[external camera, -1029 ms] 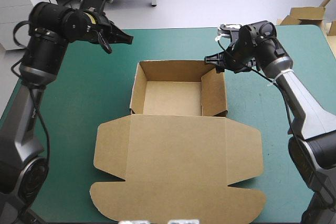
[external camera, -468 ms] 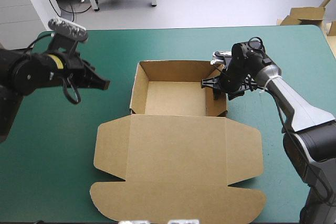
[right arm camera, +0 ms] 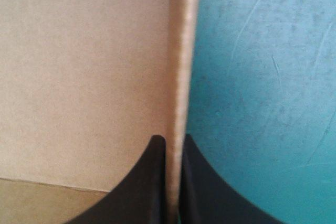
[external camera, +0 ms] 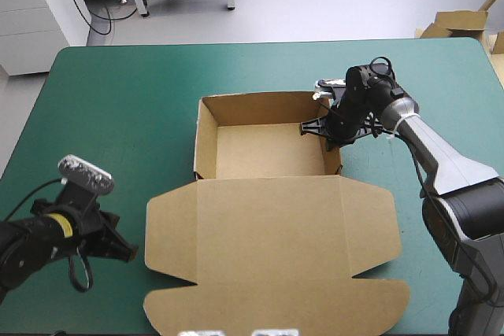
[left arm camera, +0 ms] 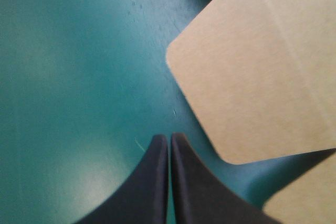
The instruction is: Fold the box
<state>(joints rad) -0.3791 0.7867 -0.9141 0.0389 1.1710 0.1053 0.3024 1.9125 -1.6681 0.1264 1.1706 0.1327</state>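
The brown box (external camera: 268, 151) stands as an open tray in the middle of the table, its walls raised. Its lid (external camera: 276, 249) lies flat toward the near edge. My right gripper (external camera: 324, 125) is shut on the tray's right wall; in the right wrist view that wall's edge (right arm camera: 181, 66) runs up between the black fingers (right arm camera: 152, 182). My left gripper (external camera: 126, 251) is shut and empty, low over the cover near the front left. The lid's rounded left flap (left arm camera: 252, 77) lies ahead of the left gripper (left arm camera: 169, 140) and to one side.
The teal-green cover (external camera: 126, 108) is bare to the left of the box. More brown board (external camera: 461, 23) lies off the table's far right corner.
The left arm swung from the far left down to the front left corner. The right gripper moved onto the tray's right wall and shut on it. The box shifted slightly.
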